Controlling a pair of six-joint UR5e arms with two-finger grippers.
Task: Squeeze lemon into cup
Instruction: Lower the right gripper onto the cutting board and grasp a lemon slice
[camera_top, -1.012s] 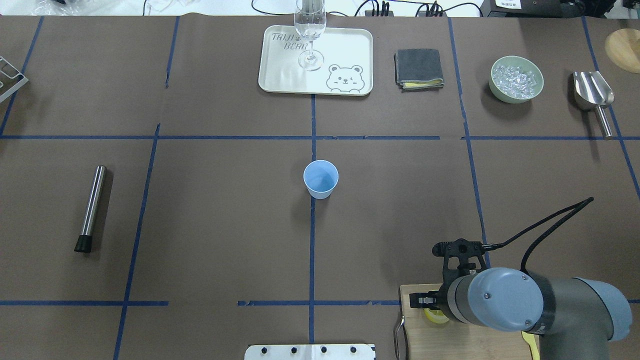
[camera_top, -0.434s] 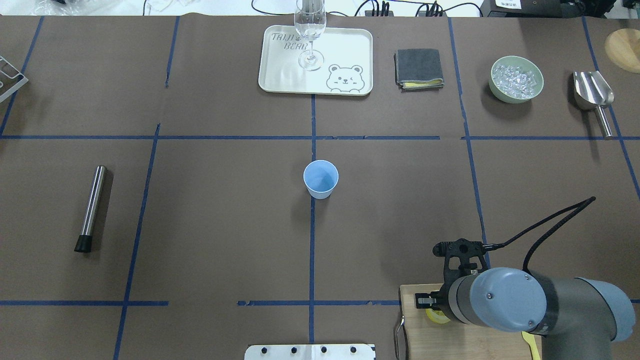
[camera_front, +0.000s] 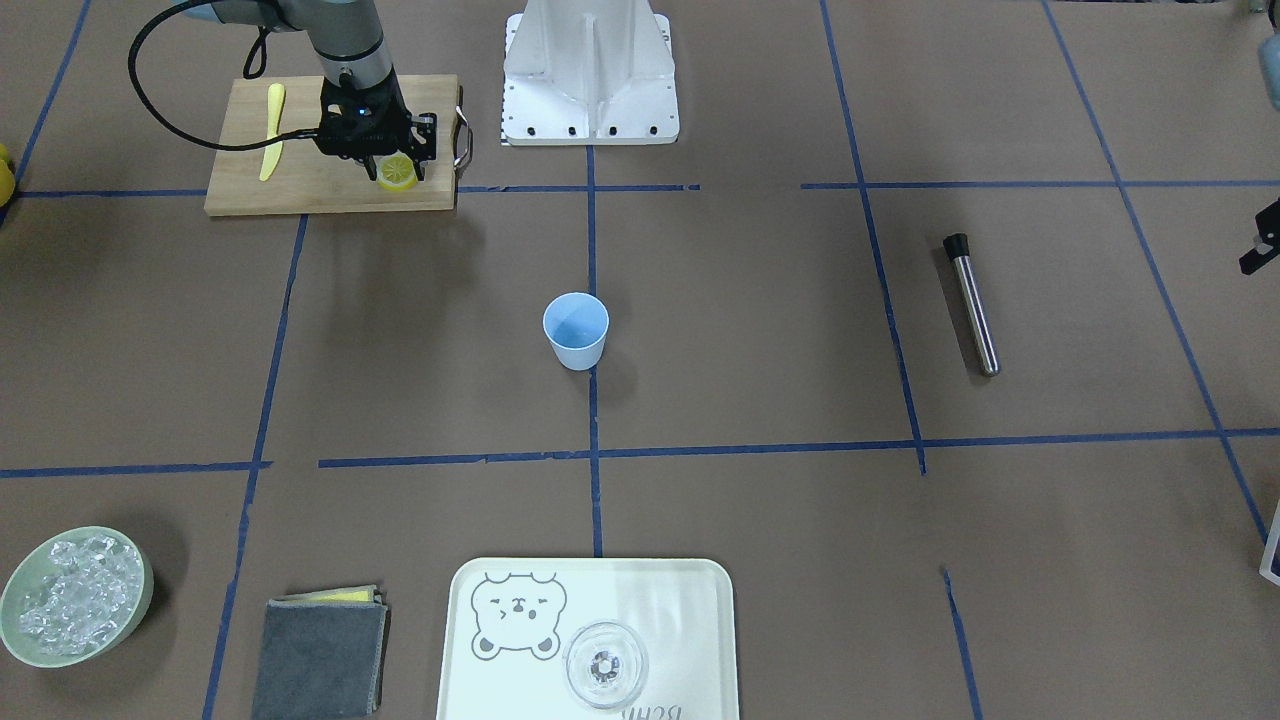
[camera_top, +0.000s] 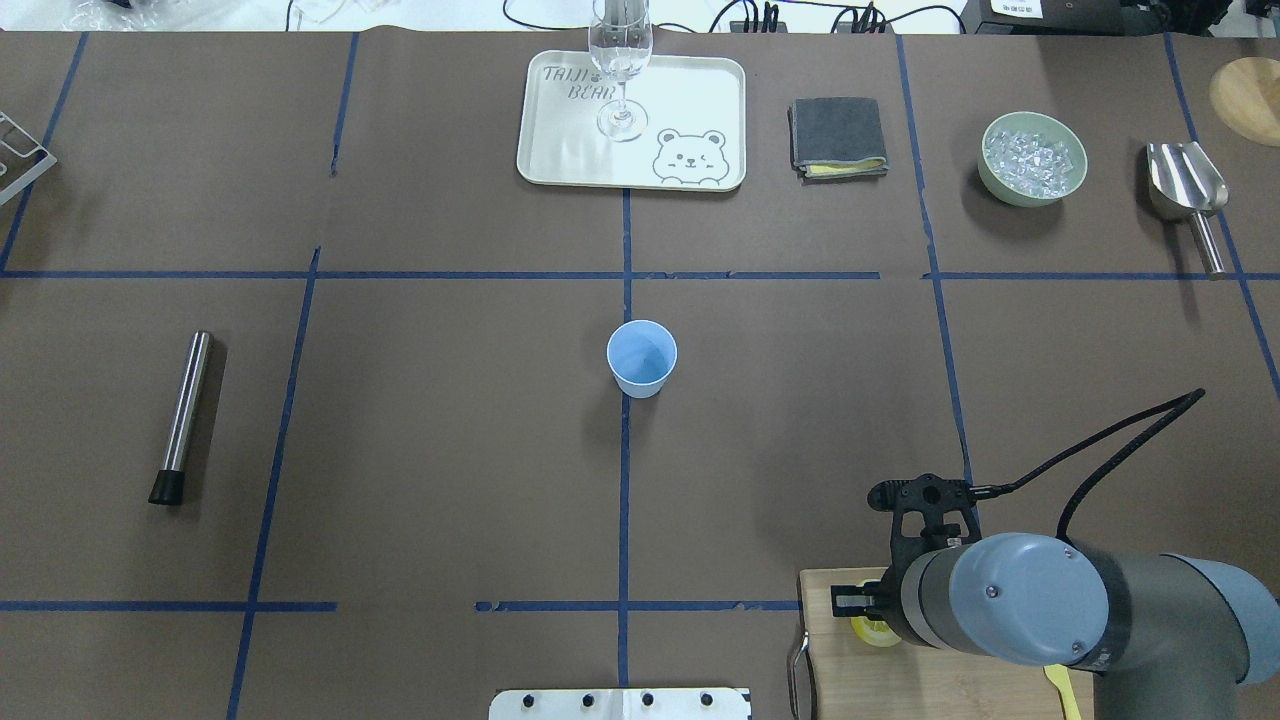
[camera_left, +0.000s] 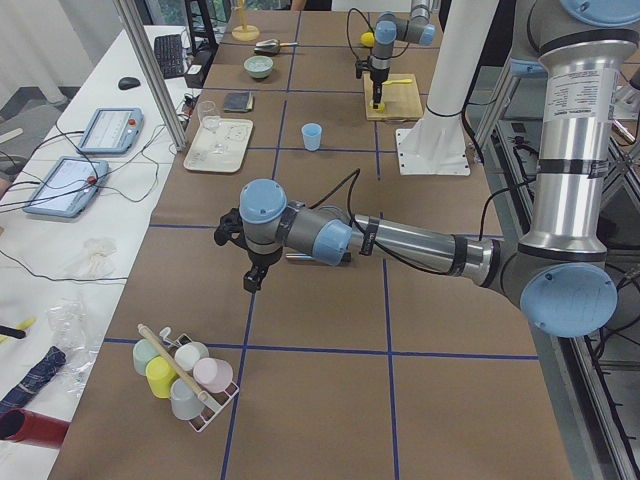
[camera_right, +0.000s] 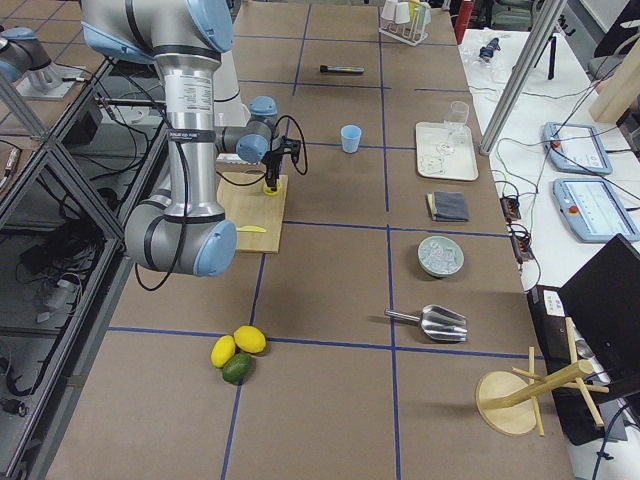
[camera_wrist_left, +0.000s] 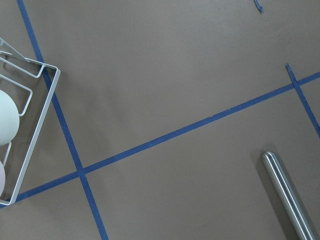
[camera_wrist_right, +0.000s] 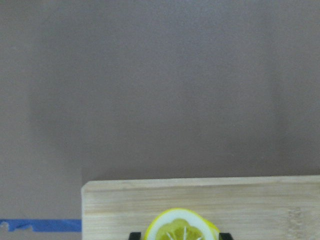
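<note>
Left gripper (camera_left: 253, 279), far left: fingers open, empty. Small light-blue tapered cup (camera_top: 641, 358): table centre, upright. Right gripper (camera_front: 396, 168): fingers clamp the thin round yellow-rinded lemon slice (camera_wrist_right: 179, 229) on the rectangular wooden cutting board (camera_front: 300, 190). Step: pickup. Next: lift, carry above cup.

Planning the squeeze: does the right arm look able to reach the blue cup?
Probably yes: only bare table lies between the right tool, holding the lemon at the board, and the cup at mid-table.
</note>
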